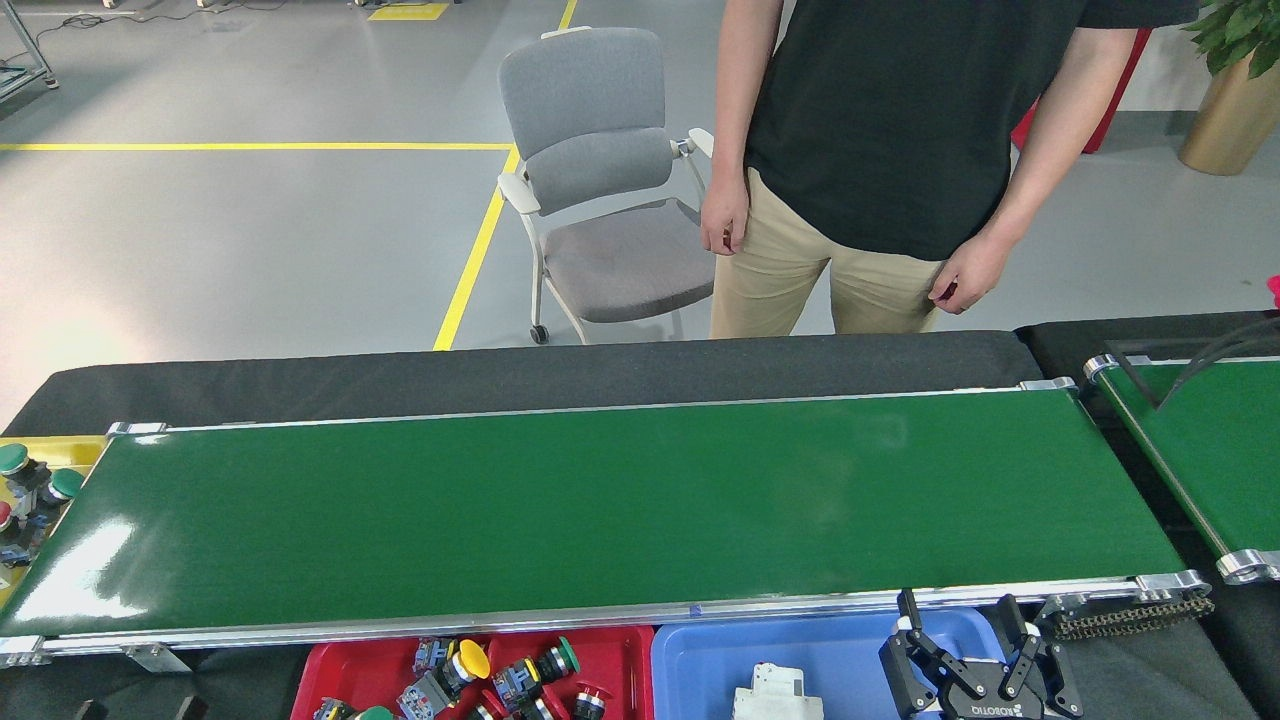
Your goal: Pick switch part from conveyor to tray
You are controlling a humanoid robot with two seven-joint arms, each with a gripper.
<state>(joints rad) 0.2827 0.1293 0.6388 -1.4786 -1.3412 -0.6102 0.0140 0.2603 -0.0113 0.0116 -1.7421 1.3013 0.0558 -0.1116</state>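
Note:
The conveyor [600, 505] stretches across the view, and its green belt carries no switch part. Below its near rail, the red tray [345, 665] holds several switch parts, among them a yellow-capped one [466, 661] lying on its side. Of my left gripper [140, 710] only two dark fingertips show at the bottom edge, left of the red tray. They stand apart with nothing between them. My right gripper [960, 628] is open and empty over the right end of the blue tray [700, 655].
A white part [775, 690] lies in the blue tray. A yellow tray [60, 450] with green and red switches sits at the belt's left end. A narrower green belt [1205, 450] runs at the right. A person [880, 150] stands behind the table beside a grey chair [600, 170].

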